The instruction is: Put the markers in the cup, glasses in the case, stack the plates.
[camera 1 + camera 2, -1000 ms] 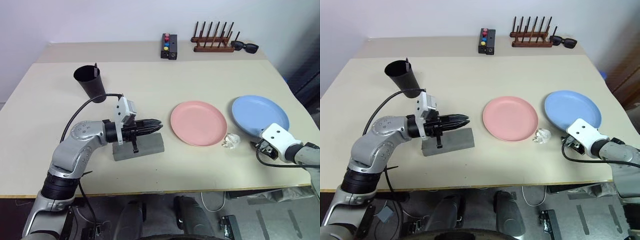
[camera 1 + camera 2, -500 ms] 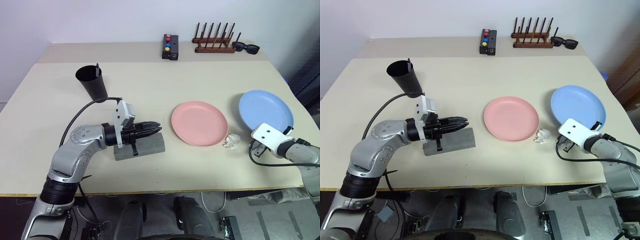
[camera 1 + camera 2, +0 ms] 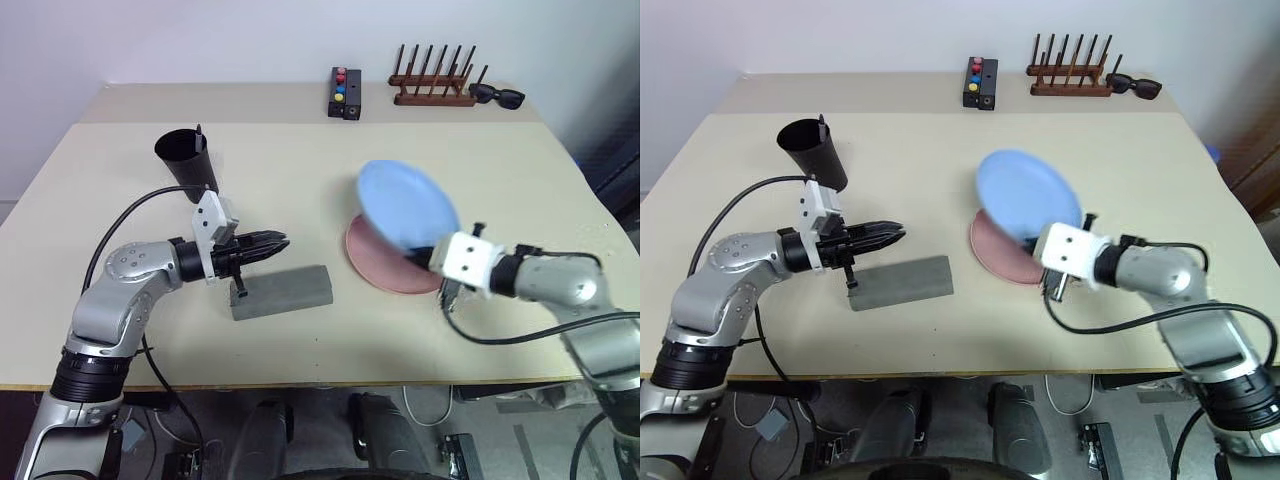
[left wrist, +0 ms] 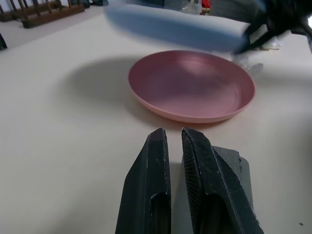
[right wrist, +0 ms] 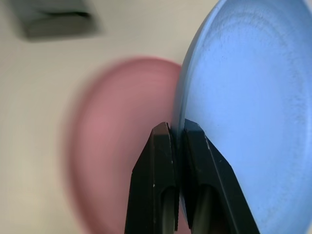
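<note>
Table (image 3: 300, 360): rack (image 3: 433, 92), sunglasses (image 3: 497, 96) at back (button box (image 3: 346, 92) nearby).

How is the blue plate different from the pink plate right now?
The blue plate is up in the air, pinched at its rim by the right gripper; the pink plate lies on the table. The blue plate is tilted, while the pink plate sits flat. They differ in colour. Both are round, shallow and look similar in size.
</note>
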Robot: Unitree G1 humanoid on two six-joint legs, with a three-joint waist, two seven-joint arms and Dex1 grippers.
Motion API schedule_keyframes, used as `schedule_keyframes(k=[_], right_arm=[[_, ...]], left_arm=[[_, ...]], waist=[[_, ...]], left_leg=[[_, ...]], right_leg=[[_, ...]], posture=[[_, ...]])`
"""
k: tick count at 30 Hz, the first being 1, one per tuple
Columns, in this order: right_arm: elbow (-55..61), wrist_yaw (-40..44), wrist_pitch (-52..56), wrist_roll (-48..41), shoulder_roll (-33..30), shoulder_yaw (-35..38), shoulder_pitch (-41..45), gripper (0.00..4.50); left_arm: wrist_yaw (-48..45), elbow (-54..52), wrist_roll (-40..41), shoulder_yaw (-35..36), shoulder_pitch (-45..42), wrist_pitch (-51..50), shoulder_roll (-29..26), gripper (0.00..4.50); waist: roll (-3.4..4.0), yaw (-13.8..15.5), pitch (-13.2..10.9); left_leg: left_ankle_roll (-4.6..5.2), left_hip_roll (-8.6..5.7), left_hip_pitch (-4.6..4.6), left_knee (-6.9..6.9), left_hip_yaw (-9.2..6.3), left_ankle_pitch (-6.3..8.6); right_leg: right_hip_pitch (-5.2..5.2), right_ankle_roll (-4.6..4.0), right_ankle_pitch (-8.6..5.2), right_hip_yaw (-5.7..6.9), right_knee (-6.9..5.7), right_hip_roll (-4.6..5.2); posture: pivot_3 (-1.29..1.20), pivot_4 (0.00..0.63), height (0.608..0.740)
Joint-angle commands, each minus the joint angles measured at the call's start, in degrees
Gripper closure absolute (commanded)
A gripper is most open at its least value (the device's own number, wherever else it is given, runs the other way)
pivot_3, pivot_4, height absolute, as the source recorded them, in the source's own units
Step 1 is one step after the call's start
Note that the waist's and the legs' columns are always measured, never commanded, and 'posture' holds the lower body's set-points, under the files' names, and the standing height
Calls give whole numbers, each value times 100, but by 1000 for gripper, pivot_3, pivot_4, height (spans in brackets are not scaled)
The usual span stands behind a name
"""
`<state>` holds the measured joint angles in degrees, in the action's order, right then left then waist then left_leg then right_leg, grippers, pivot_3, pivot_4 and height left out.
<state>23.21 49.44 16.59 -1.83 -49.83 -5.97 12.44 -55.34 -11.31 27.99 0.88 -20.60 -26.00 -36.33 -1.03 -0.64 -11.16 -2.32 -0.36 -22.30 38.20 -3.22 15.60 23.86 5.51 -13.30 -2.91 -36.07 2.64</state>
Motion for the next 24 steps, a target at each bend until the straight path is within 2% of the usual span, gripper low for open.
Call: schedule_keyframes(k=[1,9,12,17,20,24], right_arm=[[80,-33,-3,212,-30,-41,57,4468],[131,250,-70,313,-265,-33,-204,4468],[100,276,-123,328,-285,15,-219,3571],[177,272,-180,266,-337,221,-256,1114],[322,377,-52,30,-386,492,-304,1114],[544,433,419,-553,-370,1234,-415,1114]], left_arm=[[45,-231,40,127,-3,43,-47,4042],[124,-303,65,114,36,-2,-40,4042],[128,-282,64,94,-10,-3,-30,4042],[129,-316,86,86,5,-17,-35,4042],[134,-333,87,58,18,-20,-15,4042],[141,-387,123,-11,0,-61,58,4042]], waist=[[0,-2,0],[0,-12,0],[0,-13,0],[0,-13,0],[0,-12,0],[0,-4,0]], left_leg=[[0,-2,0,0,0,0],[0,1,0,-3,-3,0],[0,0,0,-3,-2,0],[0,0,0,-3,-2,0],[0,0,0,-3,-2,0],[0,1,0,-3,-2,0]], right_leg=[[1,0,0,0,0,0],[7,0,0,2,-6,-12],[7,0,0,2,-6,-12],[7,0,0,2,-6,-12],[7,0,0,2,-6,-11],[6,1,1,2,-6,-11]], posture=[[0,150,735],[0,150,735],[0,150,735],[0,150,735],[0,150,735],[0,150,735]])
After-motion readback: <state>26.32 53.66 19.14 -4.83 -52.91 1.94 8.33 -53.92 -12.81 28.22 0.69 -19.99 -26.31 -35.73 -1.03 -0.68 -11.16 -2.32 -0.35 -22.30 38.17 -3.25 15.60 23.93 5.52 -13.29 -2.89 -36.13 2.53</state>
